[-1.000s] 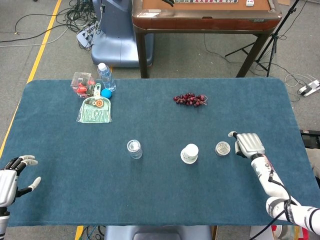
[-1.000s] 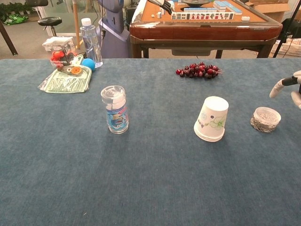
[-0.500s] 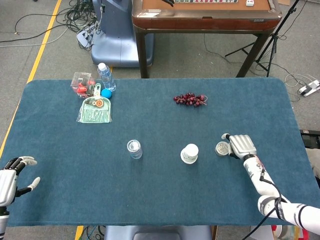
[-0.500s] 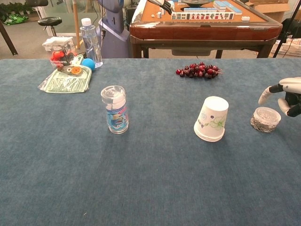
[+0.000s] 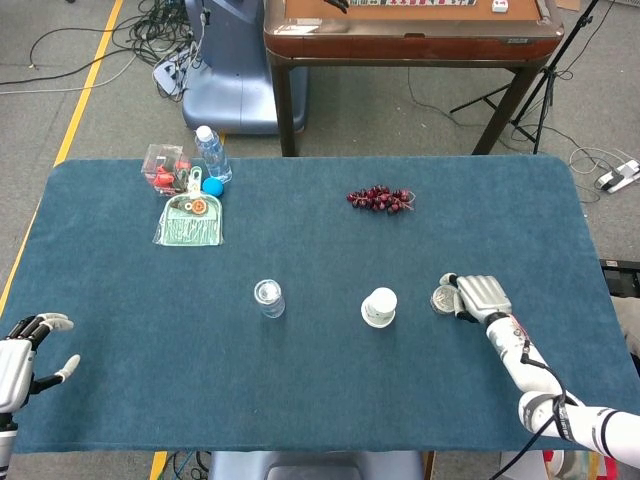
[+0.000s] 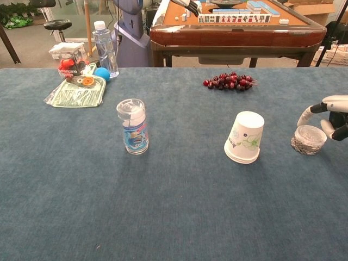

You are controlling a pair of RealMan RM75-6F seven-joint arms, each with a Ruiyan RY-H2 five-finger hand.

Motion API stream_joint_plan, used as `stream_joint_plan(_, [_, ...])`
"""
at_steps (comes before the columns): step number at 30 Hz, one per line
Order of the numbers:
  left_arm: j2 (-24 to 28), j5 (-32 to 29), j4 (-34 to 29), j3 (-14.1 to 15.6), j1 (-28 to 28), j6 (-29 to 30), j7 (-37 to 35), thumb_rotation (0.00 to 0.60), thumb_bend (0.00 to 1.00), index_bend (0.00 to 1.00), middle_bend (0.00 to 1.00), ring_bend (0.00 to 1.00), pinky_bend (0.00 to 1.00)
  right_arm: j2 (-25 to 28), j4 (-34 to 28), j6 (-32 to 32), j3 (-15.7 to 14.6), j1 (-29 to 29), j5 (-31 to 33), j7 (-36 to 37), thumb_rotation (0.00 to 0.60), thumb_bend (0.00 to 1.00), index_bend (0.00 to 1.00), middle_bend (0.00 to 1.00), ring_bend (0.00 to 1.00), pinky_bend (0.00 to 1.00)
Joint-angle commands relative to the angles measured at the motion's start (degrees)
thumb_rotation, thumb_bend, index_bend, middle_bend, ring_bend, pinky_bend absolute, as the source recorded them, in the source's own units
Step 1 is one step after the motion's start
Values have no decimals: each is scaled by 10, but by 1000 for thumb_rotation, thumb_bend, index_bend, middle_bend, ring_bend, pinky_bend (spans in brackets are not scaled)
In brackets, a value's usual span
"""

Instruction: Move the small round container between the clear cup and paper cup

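Observation:
The small round container, grey with a clear lid, stands on the blue table right of the upturned paper cup. The clear cup, lidded and printed, stands further left. My right hand cups the container: the fingers arch over its far left side and the thumb lies against its right side, without a plain grip. My left hand rests open at the table's near left corner, far from everything.
A bunch of dark red grapes lies behind the paper cup. At the back left sit a water bottle, a green packet and small toys. A brown table stands beyond the far edge.
My right hand has moved left and nearer, from beside the container to around it, its fingers curling over the far side. The container and my left hand have hardly shifted.

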Motion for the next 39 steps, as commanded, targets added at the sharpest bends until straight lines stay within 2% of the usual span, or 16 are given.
stream_joint_plan(1, [0,0,-1,0,0,0,0,600,243,380,339,295,551,11,-13,-3,-5,-2,0,6,600,990,268,999,1000,1000])
stream_joint_plan(17, [3,3,-5,2,-1,-3,5,600,242,380,341,295,550,75,-110,0,-36,-7,-4,12,600,990,295,1000,1000,1000])
stream_joint_plan(33, [2,5,-5,4,-1,-5,4,600,243,355,346,297,550,112,-171,-17,-76,8,9,-3,600,990,357,1000,1000,1000])
stream_joint_plan(38, [2,5,-6,4,-1,-6,4,600,243,355,346,297,551,120,-185,3,-80,4,-10,-3,600,985,379,1000,1000,1000])
stream_joint_plan(39, [2,5,-6,4,-1,-6,4,600,243,355,346,297,551,118,-183,14,-78,0,-20,-2,600,957,380,992,1000,1000])
